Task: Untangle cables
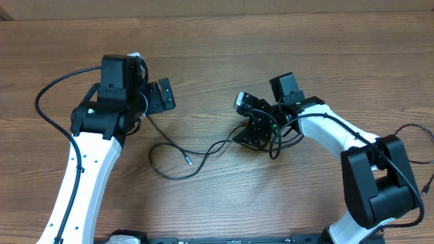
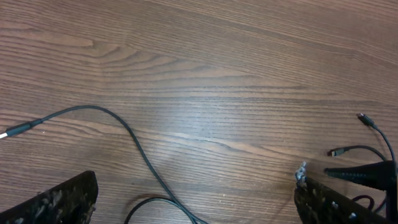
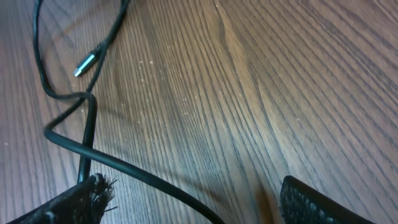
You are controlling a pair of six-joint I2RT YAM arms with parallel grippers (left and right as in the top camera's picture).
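Observation:
A thin black cable (image 1: 169,146) runs from beside my left gripper (image 1: 157,95) down into a loop, then right to my right gripper (image 1: 247,122). One plug (image 1: 187,161) lies inside the loop. In the left wrist view the cable (image 2: 134,140) curves between the open, empty fingers (image 2: 199,205), with a plug (image 2: 15,130) at far left. Two more plugs (image 2: 364,117) lie at the right. In the right wrist view the fingers (image 3: 193,202) are open low over the table, a cable (image 3: 143,174) lies between them, and a plug (image 3: 86,62) lies beyond.
More thin cable loops (image 1: 277,150) lie under the right arm. The arms' own thicker black cables (image 1: 47,88) arc beside each arm. The wooden table (image 1: 217,54) carries another thin black cable with a plug at the far right.

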